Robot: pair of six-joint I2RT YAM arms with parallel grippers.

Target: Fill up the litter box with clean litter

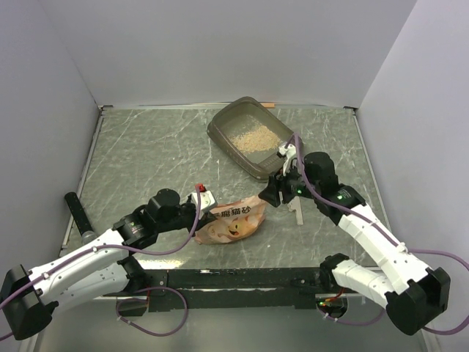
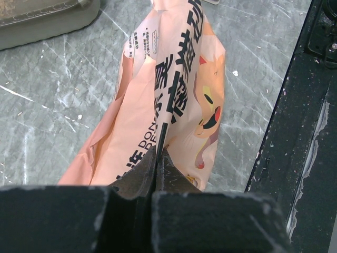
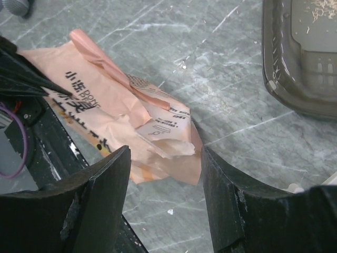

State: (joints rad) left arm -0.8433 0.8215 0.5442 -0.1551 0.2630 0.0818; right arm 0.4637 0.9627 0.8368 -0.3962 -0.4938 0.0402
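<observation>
The grey-brown litter box (image 1: 220, 126) stands at the back centre-right, with a thin layer of pale tan clean litter (image 1: 249, 136) in it. The orange-pink printed bag (image 1: 233, 222) lies slumped on the table in front of it. My left gripper (image 1: 203, 207) is shut on the bag's near-left end; in the left wrist view the closed gripper (image 2: 158, 154) pinches a fold of the bag (image 2: 179, 79). My right gripper (image 1: 270, 195) is open and empty just above the bag's torn right end (image 3: 163, 139), its jaws (image 3: 164, 152) wide apart. The box's corner (image 3: 300, 74) shows at the upper right of the right wrist view.
A black cylinder (image 1: 78, 214) lies at the left edge. A pale flat tool (image 1: 297, 213) lies on the table under the right arm. A black rail (image 1: 242, 279) runs along the near edge. White walls close in the table.
</observation>
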